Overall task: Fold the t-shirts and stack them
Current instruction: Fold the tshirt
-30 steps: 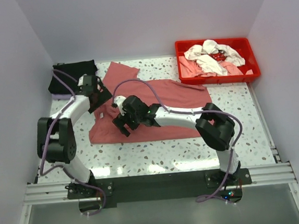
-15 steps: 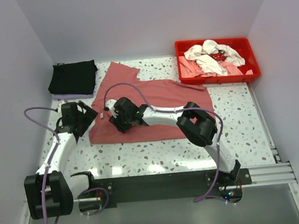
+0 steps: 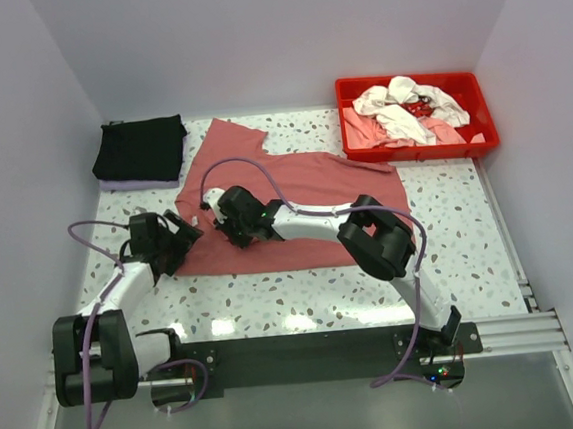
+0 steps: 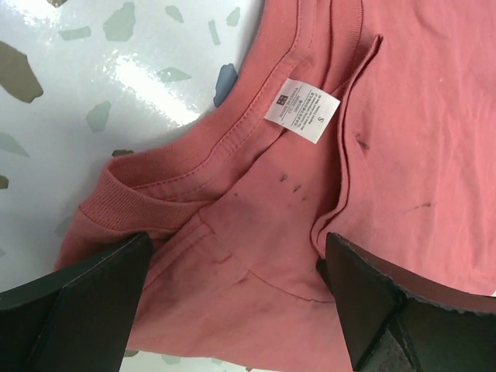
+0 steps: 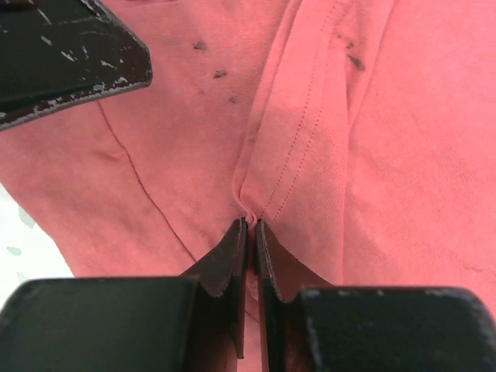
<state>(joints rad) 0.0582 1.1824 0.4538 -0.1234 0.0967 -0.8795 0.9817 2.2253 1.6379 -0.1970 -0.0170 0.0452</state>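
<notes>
Left gripper [image 4: 239,252]: jaws wide, holding nothing, newly moved over the collar of the brick-red t-shirt [image 3: 354,183], which lies spread mid-table. Right gripper [image 5: 249,226]: just closed, pinching a ridge of that cloth. You likely have one fold grip, with the left still to take.

The brick-red t-shirt [image 3: 349,181] seems dark-flecked; table [image 3: 468,221] speckled.
</notes>
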